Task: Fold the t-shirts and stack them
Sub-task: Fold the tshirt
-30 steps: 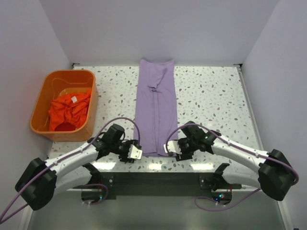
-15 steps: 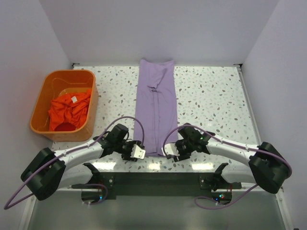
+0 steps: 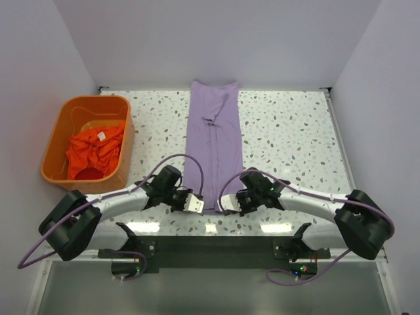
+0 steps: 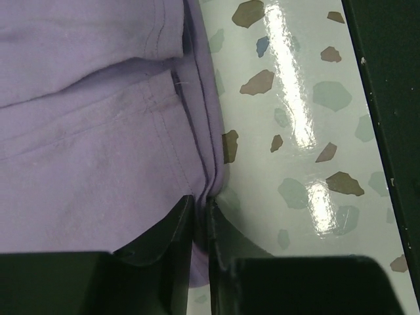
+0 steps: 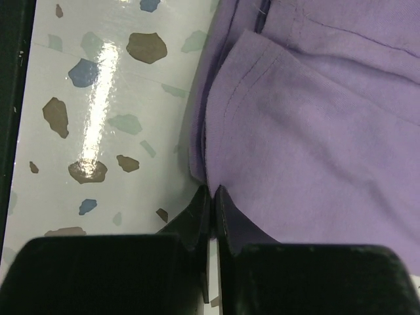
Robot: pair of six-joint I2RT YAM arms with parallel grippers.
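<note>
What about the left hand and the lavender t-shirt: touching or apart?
Touching. Left wrist view: the left hand pinches the lavender t-shirt at its edge.

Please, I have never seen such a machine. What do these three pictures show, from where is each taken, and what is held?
This is a robot with two arms fixed at the near edge of a speckled table. The wide picture comes from a camera above and behind the arms. The two close pictures come from cameras on the wrists; the black shapes at the bottom are each gripper's own fingers. A lavender t-shirt, folded into a long strip, lies in the middle. The left gripper and the right gripper each pinch a near corner of it. At the left stands an orange basket with a crumpled orange-red t-shirt inside.
</note>
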